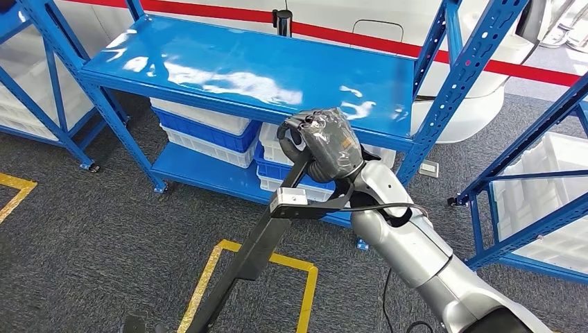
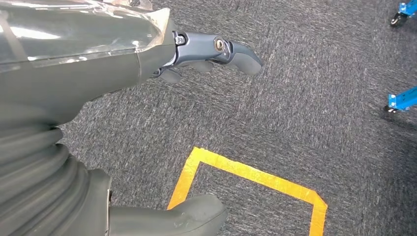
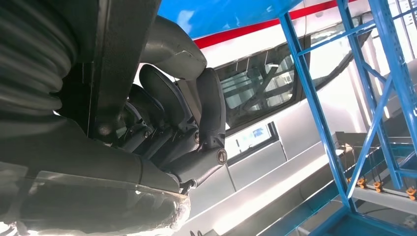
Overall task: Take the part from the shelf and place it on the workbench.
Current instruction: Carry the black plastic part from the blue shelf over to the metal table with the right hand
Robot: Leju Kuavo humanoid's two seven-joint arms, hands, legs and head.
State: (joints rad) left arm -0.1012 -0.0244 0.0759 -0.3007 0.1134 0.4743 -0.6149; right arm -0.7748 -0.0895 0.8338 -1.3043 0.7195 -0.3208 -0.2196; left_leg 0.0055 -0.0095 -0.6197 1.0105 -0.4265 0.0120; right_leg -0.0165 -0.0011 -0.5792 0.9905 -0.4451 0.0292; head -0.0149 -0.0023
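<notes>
Right hand [image 1: 326, 147], under clear film, grips the upper end of the part [image 1: 253, 253]: a long, flat, matte black bar. Its long axis slopes from the hand down toward the near left, over grey carpet [image 1: 104, 229]. Behind stands a glossy blue steel shelf [image 1: 263, 73]. Left hand [image 2: 211, 54] hangs open, fingers extended.

Glossy blue shelf [image 1: 256, 69] on blue perforated posts; blue and white bins [image 1: 208, 135] beneath; speckled dark grey carpet [image 1: 104, 229] with yellow tape outlines [image 1: 305, 291]; a red barrier belt in front of a white vehicle; the long black part [image 1: 256, 250] in the grey right robot hand [image 1: 326, 146], perhaps film-wrapped
</notes>
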